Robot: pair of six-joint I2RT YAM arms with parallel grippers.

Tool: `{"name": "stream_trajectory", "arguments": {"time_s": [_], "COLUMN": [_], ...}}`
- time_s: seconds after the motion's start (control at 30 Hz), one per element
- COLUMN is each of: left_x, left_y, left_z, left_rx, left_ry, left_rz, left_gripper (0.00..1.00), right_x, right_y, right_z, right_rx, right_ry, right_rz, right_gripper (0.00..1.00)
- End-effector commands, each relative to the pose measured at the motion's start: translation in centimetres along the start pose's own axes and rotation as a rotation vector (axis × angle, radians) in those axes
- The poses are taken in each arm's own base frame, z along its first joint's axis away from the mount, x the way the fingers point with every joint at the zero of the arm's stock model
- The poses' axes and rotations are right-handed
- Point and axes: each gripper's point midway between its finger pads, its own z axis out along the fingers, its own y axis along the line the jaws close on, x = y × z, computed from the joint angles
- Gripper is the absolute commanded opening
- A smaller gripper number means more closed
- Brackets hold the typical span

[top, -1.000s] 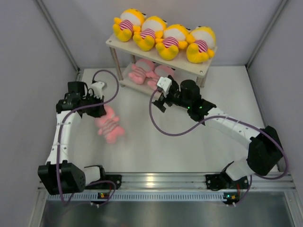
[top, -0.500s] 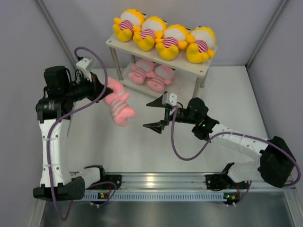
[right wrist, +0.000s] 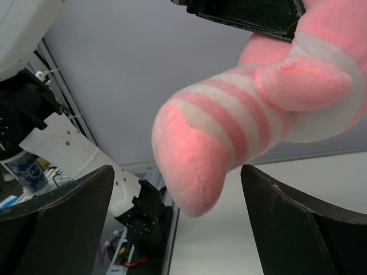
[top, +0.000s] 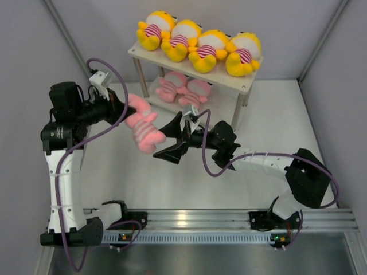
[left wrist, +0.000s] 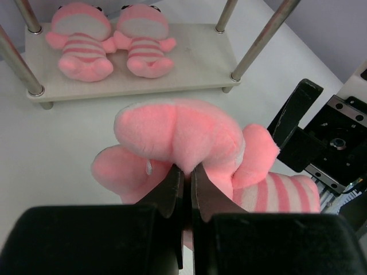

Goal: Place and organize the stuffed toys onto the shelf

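Desk surface (top: pixel 269 114), white and walled in grey, is carrying the shelf (top: pixel 134 51) at its far side, with both arms reaching out from the near edge. The left arm (top: pixel 63 172) is standing tall at the left of the top view, and the right arm (top: pixel 264 160) is stretching low across the desk toward the middle. Four yellow toys (top: pixel 212 46) are lying abreast on the shelf's top board, filling it from end to end. Two pink toys (top: pixel 183 89) (left wrist: pixel 83 46) are lying side by side on the left part of the lower board (left wrist: pixel 195 57), leaving its right part bare. A third pink toy (top: pixel 143 129) (left wrist: pixel 183 129) (right wrist: pixel 229 143) is hanging in the air in front of the shelf, off the desk, between the two arms. The left hand (top: pixel 123 112) (left wrist: pixel 184 177) is gripping it, its fingers pinched tight on a fold of plush at the head end, so the striped body is dangling away toward the right hand. The right hand (top: pixel 159 144) (right wrist: pixel 178 189) is gaping wide with one finger on either side of the toy's foot end; it seems to be apart from the plush, though contact cannot be told for sure.
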Motion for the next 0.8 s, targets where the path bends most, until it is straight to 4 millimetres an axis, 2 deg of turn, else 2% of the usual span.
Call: {"name": "stream_trajectory", "arguments": {"time_s": [0.0,0.07,0.17,0.27,0.3,0.37,0.4,0.47,0.5,0.53,0.6,0.63,0.67,0.7,0.73,0.77], "left_x": [-1.4,-1.2,-0.9,-0.3,0.1,0.4,0.6,0.7,0.8,0.8,0.9,1.1,1.2,1.4,1.9,2.1], "left_y": [-0.9,-1.1,-1.0,-0.9,-0.9,-0.9,-1.0,-1.0,-1.1,-1.2,-1.0,-0.5,-0.1,0.4,1.7,2.6], "left_z": [-0.4,-0.4,-0.4,-0.1,0.1,0.2,0.1,0.2,0.1,0.1,0.1,0.1,0.2,0.2,0.3,0.2], "left_rx": [0.020,0.035,0.037,0.044,0.052,0.057,0.057,0.059,0.064,0.068,0.061,0.036,0.020,-0.007,-0.073,-0.122], "left_ry": [-0.051,-0.047,-0.043,-0.031,-0.023,-0.017,-0.016,-0.013,-0.013,-0.014,-0.013,-0.009,-0.004,-0.001,0.017,0.024], "left_rz": [0.045,0.046,0.054,0.042,0.033,0.025,0.025,0.026,0.027,0.032,0.042,0.043,0.052,0.057,0.051,0.055], "left_gripper": [0.00,0.00,0.00,0.00,0.00,0.00,0.00,0.00,0.00,0.00,0.00,0.07,0.33,0.47,0.57,0.64], "right_x": [-4.7,-4.9,-4.8,-4.8,-4.7,-5.0,-4.2,-4.0,-4.1,-4.2,-3.9,-3.6,-4.7,-2.5,-2.9,-2.8], "right_y": [2.6,2.7,1.7,0.4,-0.1,-1.3,-2.1,-3.4,-3.6,-3.9,-4.6,-5.2,-5.1,-5.8,-6.1,-6.0], "right_z": [2.5,3.1,3.9,4.7,4.8,5.0,5.0,4.8,4.7,4.5,3.8,3.3,2.8,1.9,1.4,0.5], "right_rx": [-0.097,-0.095,-0.057,-0.007,0.014,0.072,0.112,0.169,0.176,0.185,0.216,0.243,0.272,0.321,0.326,0.335], "right_ry": [-0.147,-0.156,-0.163,-0.160,-0.155,-0.162,-0.128,-0.127,-0.131,-0.133,-0.105,-0.073,-0.069,0.044,0.106,0.180], "right_rz": [0.028,0.058,0.103,0.121,0.123,0.112,0.127,0.128,0.126,0.123,0.104,0.037,-0.019,-0.030,-0.180,-0.243], "right_gripper": [0.91,0.90,0.84,0.68,0.55,0.42,0.31,0.17,0.04,0.00,0.00,0.00,0.00,0.00,0.00,0.00]}}
